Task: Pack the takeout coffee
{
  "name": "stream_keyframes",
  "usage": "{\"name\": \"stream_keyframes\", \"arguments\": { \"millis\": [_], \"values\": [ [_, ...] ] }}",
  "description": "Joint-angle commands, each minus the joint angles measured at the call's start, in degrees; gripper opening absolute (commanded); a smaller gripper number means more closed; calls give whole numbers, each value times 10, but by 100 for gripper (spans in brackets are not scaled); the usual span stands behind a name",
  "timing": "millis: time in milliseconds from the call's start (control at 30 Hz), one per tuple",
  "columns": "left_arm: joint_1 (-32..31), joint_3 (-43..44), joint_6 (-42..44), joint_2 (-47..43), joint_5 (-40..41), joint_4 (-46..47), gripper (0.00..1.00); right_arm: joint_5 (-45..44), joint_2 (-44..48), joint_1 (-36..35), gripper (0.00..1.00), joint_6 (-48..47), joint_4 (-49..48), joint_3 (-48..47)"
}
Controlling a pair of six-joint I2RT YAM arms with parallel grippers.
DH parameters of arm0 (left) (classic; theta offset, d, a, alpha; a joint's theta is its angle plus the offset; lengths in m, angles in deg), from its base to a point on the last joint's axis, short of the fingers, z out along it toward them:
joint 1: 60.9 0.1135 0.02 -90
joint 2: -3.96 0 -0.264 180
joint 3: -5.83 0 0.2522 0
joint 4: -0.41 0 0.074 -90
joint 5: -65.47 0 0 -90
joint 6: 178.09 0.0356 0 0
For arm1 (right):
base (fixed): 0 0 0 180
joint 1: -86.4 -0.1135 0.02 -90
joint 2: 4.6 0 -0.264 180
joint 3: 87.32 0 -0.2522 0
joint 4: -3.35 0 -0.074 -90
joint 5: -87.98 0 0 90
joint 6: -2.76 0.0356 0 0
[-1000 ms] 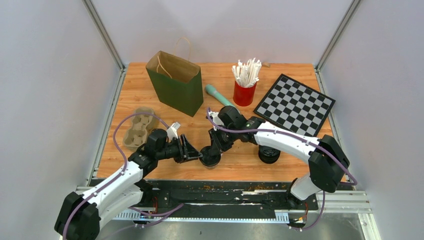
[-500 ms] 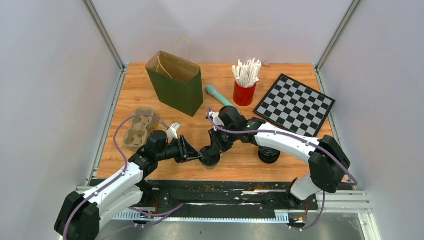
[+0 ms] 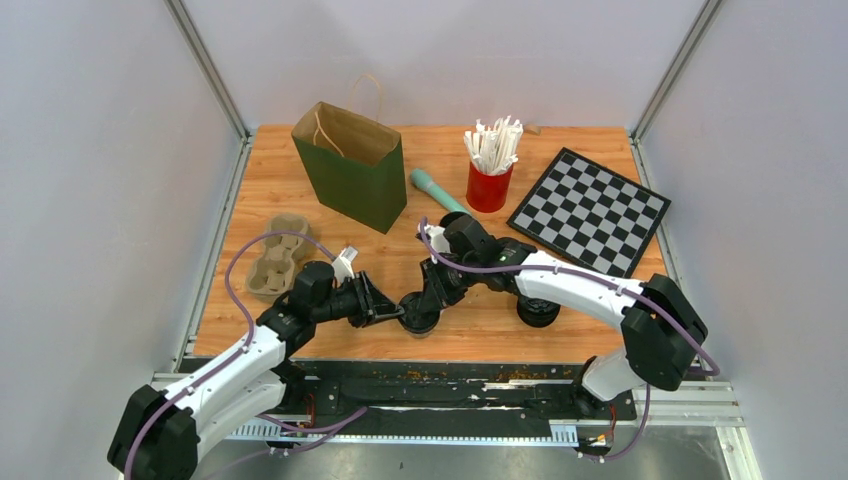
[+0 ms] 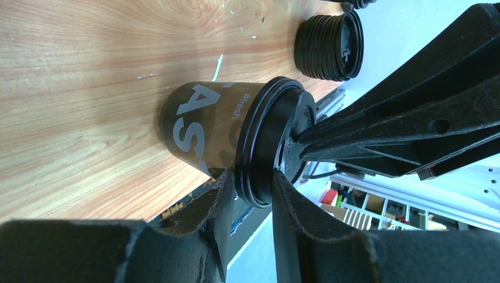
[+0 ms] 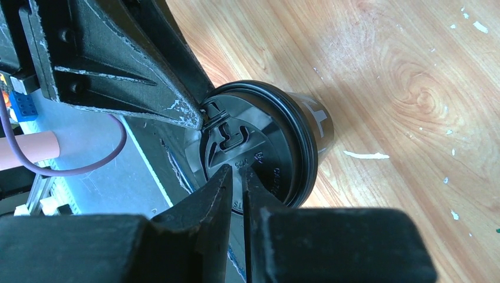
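The top camera looks down over the whole desk [image 3: 265, 195], while both wrist cameras sit close, sharing the lidded cup [image 4: 206, 125].

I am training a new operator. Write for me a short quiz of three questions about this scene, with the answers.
1. True or false: the lid sits on the coffee cup.
2. What holds the white straws? A) a red cup B) a green bag C) a cardboard tray
3. Fill in: the ___ gripper has its fingers on both sides of the lid's rim.

Key: 1 true. 2 A. 3 left: the left gripper straddles the rim, while the tips of the right gripper rest on the lid's top.
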Motion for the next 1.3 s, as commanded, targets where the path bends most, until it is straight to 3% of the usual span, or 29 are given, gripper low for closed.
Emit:
{"name": "stream_keyframes", "arguments": {
  "millis": [0,133,300,433,700,1267],
  "values": [
    [2,-32,21,21,55,-78,36,-40,-8,9,14,-19,49,28],
    [2,-17,18,7,35,-54,40,-27,-10,9,17,-19,67,-10],
    [2,17,33,9,9,-37,50,4,16,11,26,-15,78,-63],
    [2,40,51,18,-4,-40,56,10,52,22,34,-6,81,-64],
    [1,66,71,45,-3,-46,56,6,70,30,47,7,80,-21],
    [-6,75,86,58,21,-71,51,29,22,49,34,-1,70,26]
  ]
}}
